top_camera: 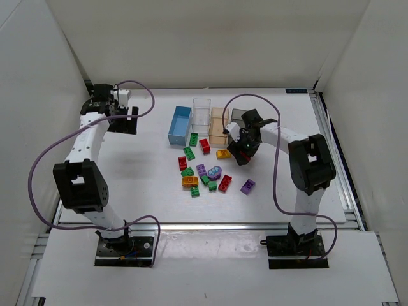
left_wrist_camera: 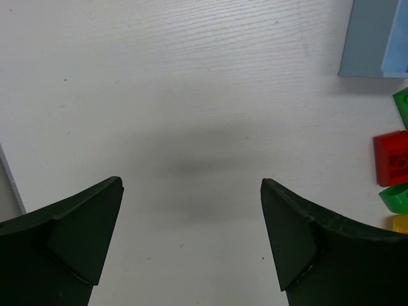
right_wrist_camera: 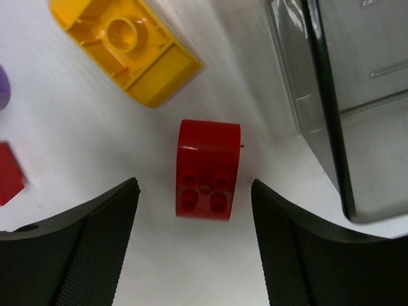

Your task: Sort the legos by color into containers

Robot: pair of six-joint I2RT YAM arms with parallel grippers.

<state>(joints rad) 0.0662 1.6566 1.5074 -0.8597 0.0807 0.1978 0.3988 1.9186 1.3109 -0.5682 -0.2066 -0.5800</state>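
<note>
The right gripper [top_camera: 241, 154] hangs low over the table [top_camera: 146, 185], just in front of the row of bins, with its jaws partly apart. In the wrist view its two dark fingers [right_wrist_camera: 83, 248] stand on either side of a small red brick [right_wrist_camera: 207, 169], which lies flat on the table with its studded face towards the camera. White table shows on both sides of the brick, so neither finger touches it and nothing is held. Just beyond the brick lies an orange-yellow brick [right_wrist_camera: 127, 44], and close to its right stands the dark grey bin [right_wrist_camera: 357, 95]. The left gripper [top_camera: 124, 118] is well away at the far left of the table, with its jaws spread wide over bare surface. It grips nothing and touches nothing. From its wrist camera only a corner of the light blue bin [left_wrist_camera: 376, 38] and a few bricks show at the right edge. The rest of the legos [top_camera: 204, 172] lie scattered loose on the table in front of the light blue bin, the clear bin [top_camera: 201, 115] and the peach-tan bin [top_camera: 218, 126].
</note>
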